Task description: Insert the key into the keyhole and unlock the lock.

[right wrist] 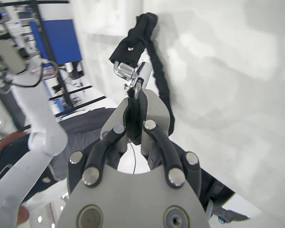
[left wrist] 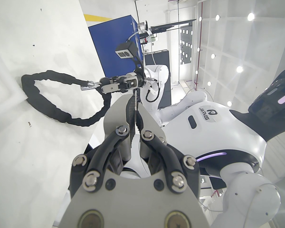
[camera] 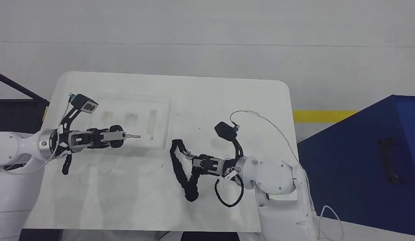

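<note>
The lock (camera: 189, 158) is a small silver body on a black sleeved cable loop (camera: 182, 176) that hangs over the white table (camera: 253, 105). My right gripper (camera: 196, 164) is shut on the lock's end, holding it well above the table; the silver body (right wrist: 132, 71) juts out past the fingertips (right wrist: 154, 103). My left gripper (camera: 123, 137) is over the table's left part, shut on the key (camera: 133, 136), whose tip points toward the lock across a clear gap. In the left wrist view the key (left wrist: 134, 106) is edge-on between the shut fingers, with the lock (left wrist: 89, 86) beyond it.
A shallow white tray (camera: 133, 114) with moulded slots lies flat behind the left gripper. A blue box (camera: 363, 153) stands off the table's right edge. Bare table lies between the two grippers.
</note>
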{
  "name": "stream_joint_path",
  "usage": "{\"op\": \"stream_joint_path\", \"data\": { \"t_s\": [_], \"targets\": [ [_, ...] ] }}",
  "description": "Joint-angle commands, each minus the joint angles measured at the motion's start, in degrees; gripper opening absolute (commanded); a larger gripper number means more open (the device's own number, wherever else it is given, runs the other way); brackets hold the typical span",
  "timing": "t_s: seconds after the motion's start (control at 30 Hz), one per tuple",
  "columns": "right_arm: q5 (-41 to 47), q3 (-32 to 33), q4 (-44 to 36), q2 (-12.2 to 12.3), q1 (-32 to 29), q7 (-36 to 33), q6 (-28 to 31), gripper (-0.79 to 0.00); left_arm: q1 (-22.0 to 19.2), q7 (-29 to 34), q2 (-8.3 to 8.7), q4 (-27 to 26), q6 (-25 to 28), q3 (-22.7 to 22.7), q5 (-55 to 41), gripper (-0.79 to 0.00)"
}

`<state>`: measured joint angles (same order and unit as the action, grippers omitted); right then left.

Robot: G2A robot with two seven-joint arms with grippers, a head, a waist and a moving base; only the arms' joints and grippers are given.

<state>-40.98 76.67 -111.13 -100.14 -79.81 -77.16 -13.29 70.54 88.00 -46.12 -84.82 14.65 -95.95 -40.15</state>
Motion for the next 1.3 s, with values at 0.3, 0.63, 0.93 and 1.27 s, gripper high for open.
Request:
{"op": "stream_joint_path", "data": {
  "t_s": [0.3, 0.63, 0.93, 1.27],
  "targets": [
    [0.69, -0.20, 0.02, 0.00, 0.00, 0.01, -0.17, -0.785, 0.00, 0.00, 0.00, 0.00, 0.00, 0.00, 0.00, -0.785],
    [8.21, -4.87, 0.47, 0.86, -1.24, 10.56, 12.66, -0.785, 0.00, 0.00, 0.00, 0.00, 0.00, 0.00, 0.00, -0.785],
    [15.85, -7.27, -0.41, 2.22, -0.61, 14.76, 29.62, -0.785, 0.00, 0.00, 0.00, 0.00, 0.00, 0.00, 0.00, -0.785],
    [15.43, -7.26, -0.84, 2.53, -1.01, 16.58, 32.36, -0.785, 0.00, 0.00, 0.00, 0.00, 0.00, 0.00, 0.00, -0.785]
  ]
}}
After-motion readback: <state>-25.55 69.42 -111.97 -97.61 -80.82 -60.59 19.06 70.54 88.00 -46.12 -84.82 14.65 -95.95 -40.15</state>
